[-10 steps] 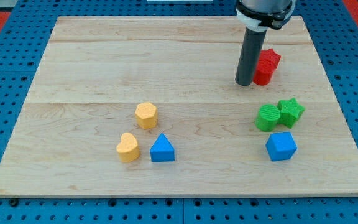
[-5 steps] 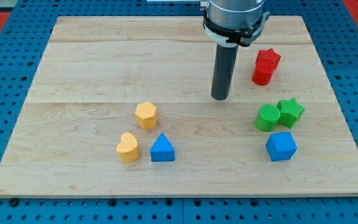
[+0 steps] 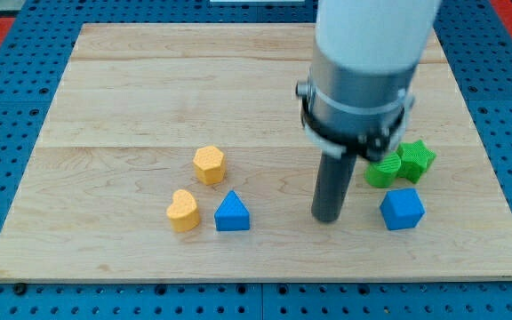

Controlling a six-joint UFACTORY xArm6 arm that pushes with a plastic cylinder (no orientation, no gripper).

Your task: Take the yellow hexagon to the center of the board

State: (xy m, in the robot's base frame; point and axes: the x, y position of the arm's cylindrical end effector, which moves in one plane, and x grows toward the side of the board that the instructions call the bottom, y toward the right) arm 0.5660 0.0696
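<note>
The yellow hexagon [image 3: 209, 164] sits on the wooden board [image 3: 132, 98], left of the board's middle. My tip [image 3: 328, 217] rests on the board well to the hexagon's right and lower in the view, between the blue triangle [image 3: 232, 212] and the blue cube [image 3: 402, 209]. It touches no block. A yellow heart [image 3: 182, 211] lies just below-left of the hexagon.
A green cylinder [image 3: 382, 172] and a green star [image 3: 415, 160] sit together at the right, partly behind the arm. The arm's wide body hides the board's upper right area, where the red blocks were. Blue pegboard [image 3: 7, 116] surrounds the board.
My tip has moved from the upper right of the board, beside the red blocks, down the view to the lower middle. The arm now hides the red blocks. No block has moved.
</note>
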